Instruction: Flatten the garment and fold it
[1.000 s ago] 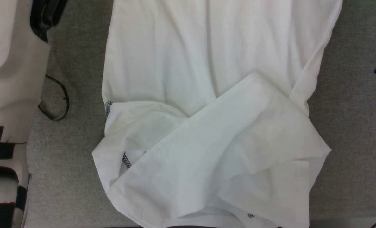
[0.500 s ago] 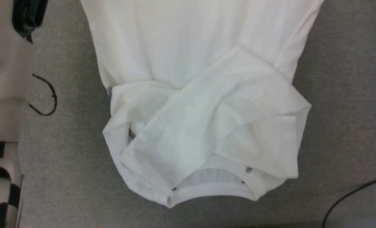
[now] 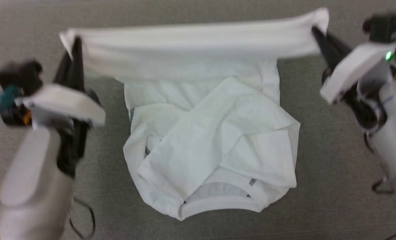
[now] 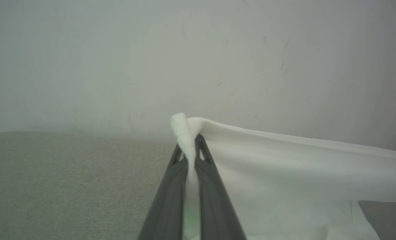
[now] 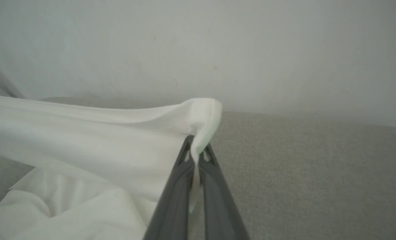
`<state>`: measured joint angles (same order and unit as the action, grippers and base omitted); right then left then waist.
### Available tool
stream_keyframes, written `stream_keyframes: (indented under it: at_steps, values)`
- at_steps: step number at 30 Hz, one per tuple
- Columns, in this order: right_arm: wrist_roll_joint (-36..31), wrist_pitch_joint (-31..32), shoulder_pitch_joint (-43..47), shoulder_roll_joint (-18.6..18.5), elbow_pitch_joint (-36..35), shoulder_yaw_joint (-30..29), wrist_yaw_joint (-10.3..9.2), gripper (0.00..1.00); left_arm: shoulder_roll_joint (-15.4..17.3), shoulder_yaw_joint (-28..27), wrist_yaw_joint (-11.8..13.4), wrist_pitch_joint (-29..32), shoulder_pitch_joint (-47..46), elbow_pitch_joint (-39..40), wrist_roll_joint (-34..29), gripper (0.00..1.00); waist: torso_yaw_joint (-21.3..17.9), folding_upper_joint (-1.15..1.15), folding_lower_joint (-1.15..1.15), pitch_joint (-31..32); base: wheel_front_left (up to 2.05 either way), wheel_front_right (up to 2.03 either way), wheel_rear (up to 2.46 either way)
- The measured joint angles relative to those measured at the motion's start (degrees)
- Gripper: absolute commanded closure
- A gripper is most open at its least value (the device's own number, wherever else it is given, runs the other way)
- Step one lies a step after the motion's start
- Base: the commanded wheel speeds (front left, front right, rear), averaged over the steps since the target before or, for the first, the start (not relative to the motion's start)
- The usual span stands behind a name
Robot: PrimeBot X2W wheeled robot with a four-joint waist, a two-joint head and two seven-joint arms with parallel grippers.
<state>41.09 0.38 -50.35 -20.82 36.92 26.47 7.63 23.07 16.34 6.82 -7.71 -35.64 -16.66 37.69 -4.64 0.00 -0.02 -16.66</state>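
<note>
Because the hem [image 3: 191, 43] has to travel as one straight edge, the left tool [image 3: 75, 41] is closed on one corner of it, a pinch of white cloth being clamped between its two dark fingers, and the right tool [image 3: 315, 30] is closed likewise on the opposite corner. Between the two tools the hem is drawn out into a taut, nearly level band, raised clear of the bench [image 3: 338, 186]. This spread is judged to be what prevents the thin cloth from sagging or bunching in the middle while the fold is made. From that band the cloth falls away below the tools to the rest of the garment [image 3: 184, 96], which lies on the bench between them and nearer the robot than their fingertips. There the sleeves [image 3: 201, 140] are laid crosswise over the body, so that a narrower shape is offered to the fold. The garment's long axis runs from the held hem back toward the robot, at right angles to the line joining the tools. The collar [image 3: 218, 200] points toward the robot, at the end farthest from the tools.
</note>
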Motion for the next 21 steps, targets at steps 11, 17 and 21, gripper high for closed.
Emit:
stream_keyframes:
  at_steps: [11, 17, 21]
  values:
    - [2.3, 0.2, 28.8, -2.4, -15.6, -4.4, -0.01, 1.00, -1.1, 1.2, 6.9, -0.8, 30.1, 14.7, 2.2, 1.00, -0.3, 0.00, 0.00, 7.5, 0.00, 0.00, 0.00]
    - [1.2, 1.3, 38.7, 0.5, -17.9, -8.8, -0.01, 1.00, -1.4, 3.2, 7.4, 0.5, 36.4, 13.5, 2.7, 1.00, -1.3, 0.00, 0.01, 8.5, 0.00, 0.00, 0.00]
    - [-0.6, 1.6, 43.1, 2.9, -19.0, -11.2, -0.02, 1.00, -1.6, 4.6, 7.4, 1.4, 38.4, 11.3, 2.8, 1.00, -1.5, 0.00, 0.02, 8.8, 0.00, 0.00, 0.00]
